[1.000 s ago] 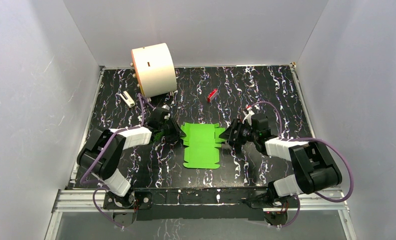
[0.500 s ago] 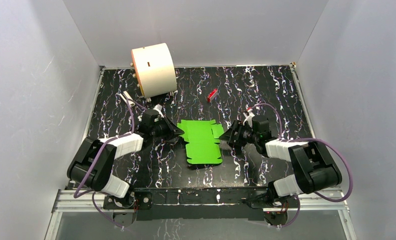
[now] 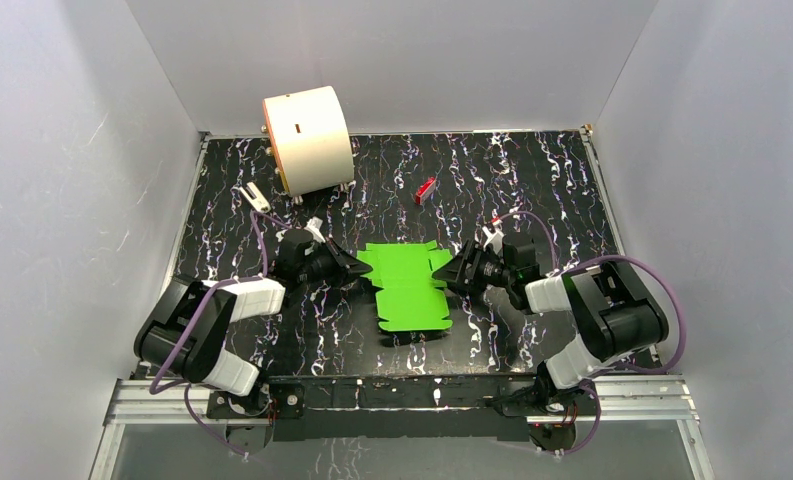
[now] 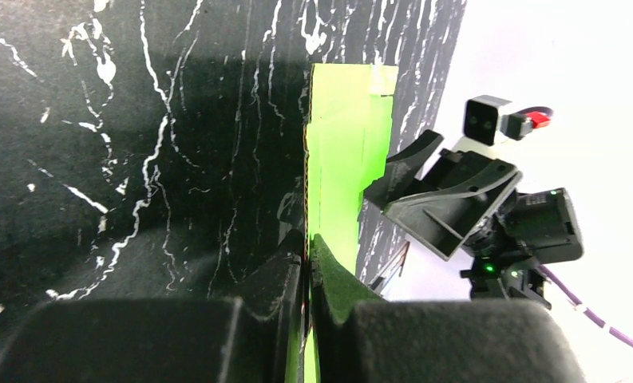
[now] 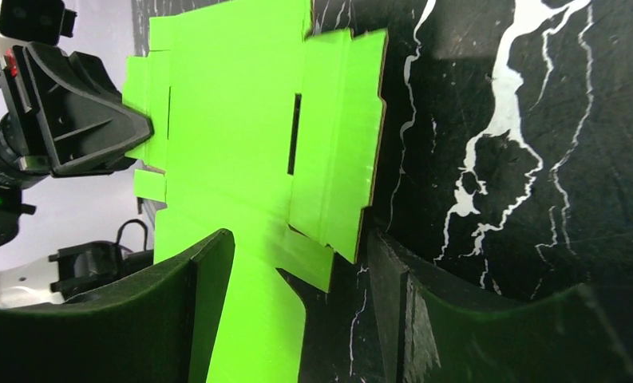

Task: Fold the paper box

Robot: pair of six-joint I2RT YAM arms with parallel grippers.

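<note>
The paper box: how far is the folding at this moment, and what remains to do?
Done: nothing is folded yet; the paper box lies as an open creased sheet. In hand: the left gripper is shut on its left edge, and the right gripper is open around the right flap. Left: raising all the flaps and closing the box.

A large cream cylinder (image 3: 309,140) sits in the upper left of the top view, at the far edge of the desk (image 3: 562,180), a black surface veined with white. It bears a thin dark slot and an orange rim at its left. Just below and left of it lies a small white clip-like piece (image 3: 254,196). A small red block (image 3: 425,190) lies in the upper middle, well apart from the cylinder. White walls (image 3: 402,60) close three sides; a metal rail (image 3: 422,398) runs along the bottom
</note>
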